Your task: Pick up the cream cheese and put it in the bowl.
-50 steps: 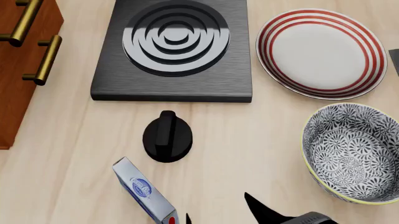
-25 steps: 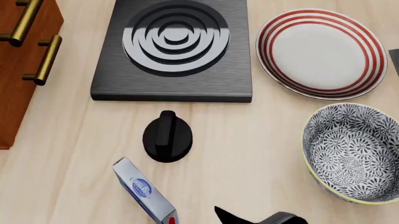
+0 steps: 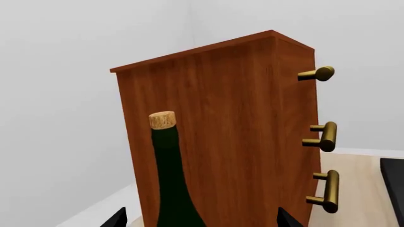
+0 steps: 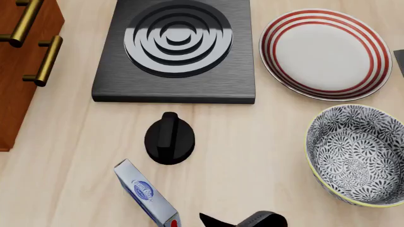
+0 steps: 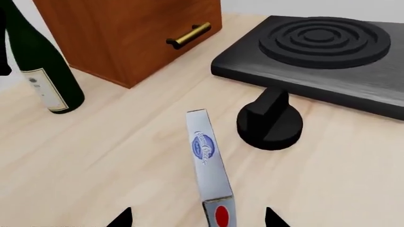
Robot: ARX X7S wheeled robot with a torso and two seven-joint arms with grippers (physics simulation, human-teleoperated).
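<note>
The cream cheese is a flat silver-grey box with a blue oval logo, standing on its long edge on the wooden counter, red-dot end nearest me. In the right wrist view the cream cheese runs up from between my fingertips. My right gripper is open, one tip on each side of the red-dot end, not touching it. In the head view only one dark fingertip shows, just right of the box. The patterned bowl sits empty at the right. My left gripper is open and empty.
A black round knob stands just beyond the box. A black stove plate lies behind it, a red-ringed white plate at the back right. A wooden cabinet is at the left, with a green wine bottle beside it.
My right gripper has moved left along the bottom of the head view, closing in on the red-dot end of the cream cheese. Nothing else has moved.
</note>
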